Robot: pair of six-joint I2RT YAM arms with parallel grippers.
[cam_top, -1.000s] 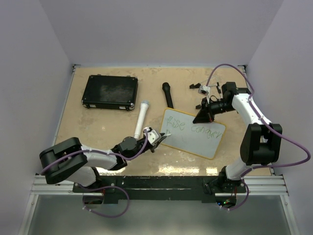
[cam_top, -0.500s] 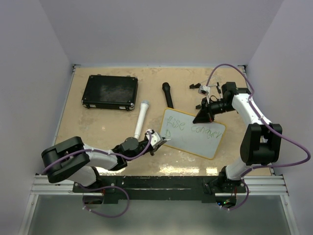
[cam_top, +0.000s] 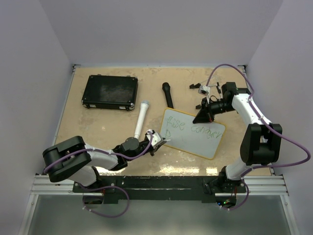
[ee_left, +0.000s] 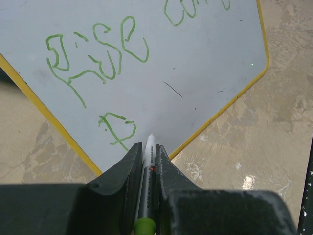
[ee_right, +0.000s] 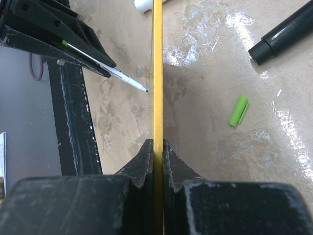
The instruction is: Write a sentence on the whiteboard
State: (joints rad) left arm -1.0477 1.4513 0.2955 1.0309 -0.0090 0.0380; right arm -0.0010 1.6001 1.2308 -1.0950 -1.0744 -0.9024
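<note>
The left gripper [ee_left: 147,152] has its jaws closed tight on a pen [ee_left: 150,142]. The pen's white tip pokes out over the board [ee_left: 210,54], close to the board's near edge. I cannot tell if the tip is pressing on the board or is just above it.

Right beside the tip is one green letter [ee_left: 116,128], the start of a second line. Above it, farther up the board, are the green words [ee_left: 105,54] of the first line.

The right gripper [ee_right: 156,144] has its jaws closed on the board's yellow rim [ee_right: 157,73], at the middle of the board's far edge, across from the pen. It looks like it holds the board steady. So the board sits between the two grippers. A green cap [ee_right: 238,110] lies off the board, on the table under it.

I think the job is partway done: line one is written, and line two has only one letter. The next move looks like it should be the next letter, just to the right of that one. The pen would need to touch down softly and make small strokes. There is little room near the board's near edge, so the line should run along the board and not slip off the rim.
</note>
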